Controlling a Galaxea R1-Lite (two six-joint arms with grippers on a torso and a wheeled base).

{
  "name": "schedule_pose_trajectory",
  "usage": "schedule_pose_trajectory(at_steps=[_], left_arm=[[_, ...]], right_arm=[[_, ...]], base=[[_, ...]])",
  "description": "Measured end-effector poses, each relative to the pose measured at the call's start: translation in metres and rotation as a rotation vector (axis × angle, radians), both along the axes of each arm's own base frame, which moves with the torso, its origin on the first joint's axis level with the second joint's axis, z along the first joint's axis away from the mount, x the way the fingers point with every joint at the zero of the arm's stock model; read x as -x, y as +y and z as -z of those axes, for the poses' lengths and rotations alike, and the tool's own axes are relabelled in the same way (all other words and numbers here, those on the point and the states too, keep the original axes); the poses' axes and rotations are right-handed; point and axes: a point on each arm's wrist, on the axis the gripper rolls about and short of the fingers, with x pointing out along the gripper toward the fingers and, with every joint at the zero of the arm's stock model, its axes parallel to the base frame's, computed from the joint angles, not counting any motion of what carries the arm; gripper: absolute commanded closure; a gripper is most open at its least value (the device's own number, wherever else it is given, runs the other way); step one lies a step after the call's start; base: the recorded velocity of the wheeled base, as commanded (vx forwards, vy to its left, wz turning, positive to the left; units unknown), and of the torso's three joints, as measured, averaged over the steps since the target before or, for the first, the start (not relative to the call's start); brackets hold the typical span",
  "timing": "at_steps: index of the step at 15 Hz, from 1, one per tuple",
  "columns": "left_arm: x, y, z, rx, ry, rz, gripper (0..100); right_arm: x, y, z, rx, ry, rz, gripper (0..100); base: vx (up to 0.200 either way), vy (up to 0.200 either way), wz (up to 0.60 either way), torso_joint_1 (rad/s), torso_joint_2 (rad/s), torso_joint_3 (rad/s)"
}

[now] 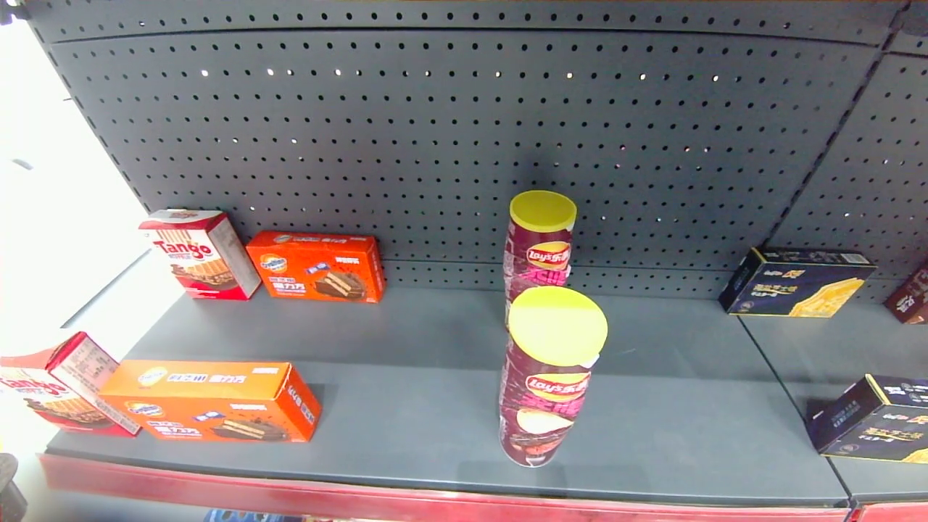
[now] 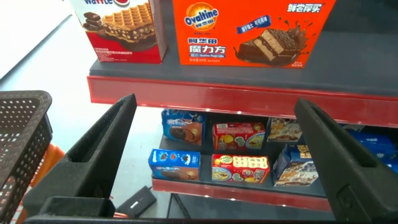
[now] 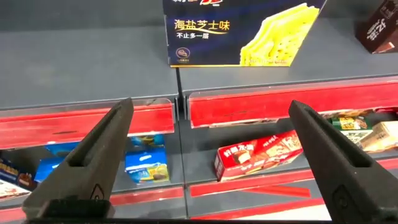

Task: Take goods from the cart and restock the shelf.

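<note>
Left hand point(image 2: 216, 102) and right hand point(image 3: 211, 104) both released, empty, facing the grey metal shelf point(image 1: 406, 406). Black mesh basket point(image 2: 25, 143) beside left hand, likely the cart: approach wide, grasp squarely.

Grey shelf point(image 1: 435, 406), red lip point(image 1: 362, 496), pegboard point(image 1: 435, 145) behind. Straight ahead of the left claw point(image 2: 216, 102), at the lip: orange box point(image 2: 249, 31), with wafer box point(image 2: 121, 28) just beside it on the outer side. Rear wafer box point(image 1: 197, 254) and rear orange box point(image 1: 317, 266) stand by the pegboard. Mid-shelf, between the two claws' sides: front can point(image 1: 547, 377) upright, rear can point(image 1: 540, 243) right behind it. On the side of the right claw point(image 3: 210, 104): front blue box point(image 1: 870, 428) and rear blue box point(image 1: 797, 281).
</note>
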Motion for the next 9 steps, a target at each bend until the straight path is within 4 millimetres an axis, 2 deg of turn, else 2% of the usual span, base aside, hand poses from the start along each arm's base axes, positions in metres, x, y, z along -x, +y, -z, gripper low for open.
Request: schedule_pose_trajectory(at_steps=[5,9], left_arm=[[0.0000,-0.0001,-0.0001,-0.001,0.000,0.005,0],[0.0001,-0.0006,-0.0004,-0.008,-0.001,0.027,0]], right_arm=[[0.0022,-0.0030,0.0007,-0.002,-0.022,-0.190,0],[0.0060,-0.0027,0.0015,0.003,-0.076,-0.177,0]], base=[[0.000,0.000,0.00,0.000,0.00,0.000],[0.000,0.000,0.00,0.000,0.00,0.000]])
